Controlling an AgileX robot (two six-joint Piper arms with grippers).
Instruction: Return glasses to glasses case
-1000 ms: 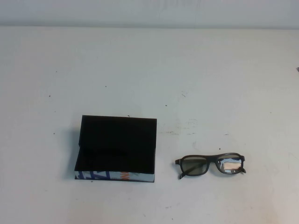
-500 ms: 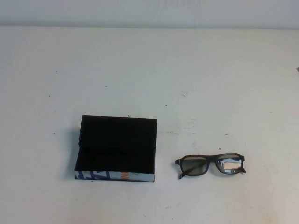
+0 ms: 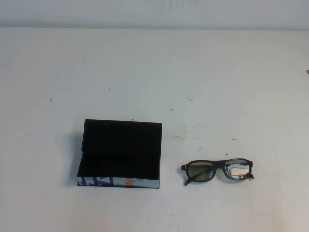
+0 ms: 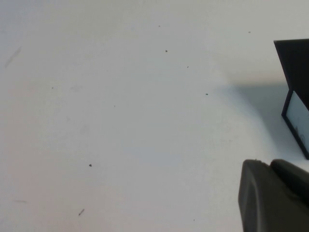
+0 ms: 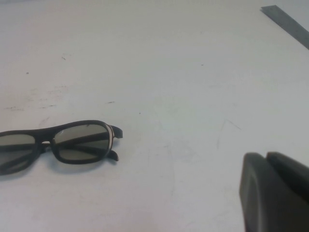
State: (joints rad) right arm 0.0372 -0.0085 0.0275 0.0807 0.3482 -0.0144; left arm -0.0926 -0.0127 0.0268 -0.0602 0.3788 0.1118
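The glasses case [image 3: 120, 152] is a black box standing open on the white table [image 3: 154, 72], left of centre, its lid raised at the back and its blue, white and orange side facing front. The dark-framed glasses [image 3: 218, 170] lie flat to its right, a short gap away, arms folded. Neither arm shows in the high view. In the left wrist view my left gripper [image 4: 269, 163] is shut and holds nothing, with a corner of the glasses case [image 4: 295, 72] beyond it. In the right wrist view my right gripper [image 5: 265, 155] is shut and holds nothing, off to one side of the glasses [image 5: 63, 144].
The table's far edge [image 3: 154, 27] meets a pale wall at the back. A grey strip [image 5: 285, 21] crosses a corner of the right wrist view. Small dark specks and scuffs mark the tabletop.
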